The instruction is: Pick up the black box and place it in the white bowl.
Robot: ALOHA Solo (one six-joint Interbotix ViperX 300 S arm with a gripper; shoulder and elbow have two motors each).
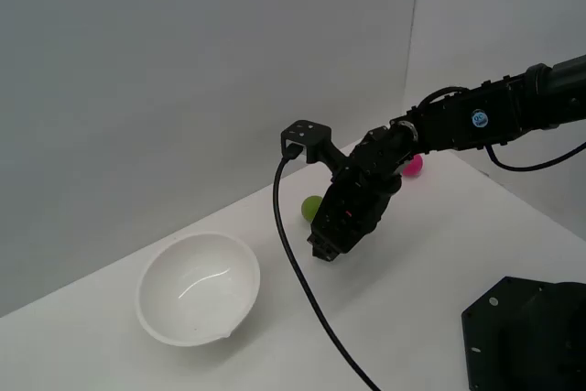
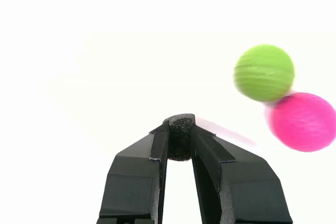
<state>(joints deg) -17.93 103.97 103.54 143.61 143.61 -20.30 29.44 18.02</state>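
Observation:
In the wrist view my gripper (image 2: 180,140) is shut on the black box (image 2: 181,136), a small matte black foam block pinched between the two fingertips. In the exterior view the gripper (image 1: 324,250) points down over the white table, to the exterior view's right of the white bowl (image 1: 198,287); the box is too small to make out there. The bowl is large, glossy, and has nothing in it. The gripper is apart from the bowl, a short way off its rim.
A green ball (image 1: 312,207) (image 2: 264,72) and a pink ball (image 1: 414,165) (image 2: 303,121) lie on the table behind the gripper. The black robot base (image 1: 526,336) stands at the exterior view's lower right. A black cable (image 1: 302,281) hangs from the wrist.

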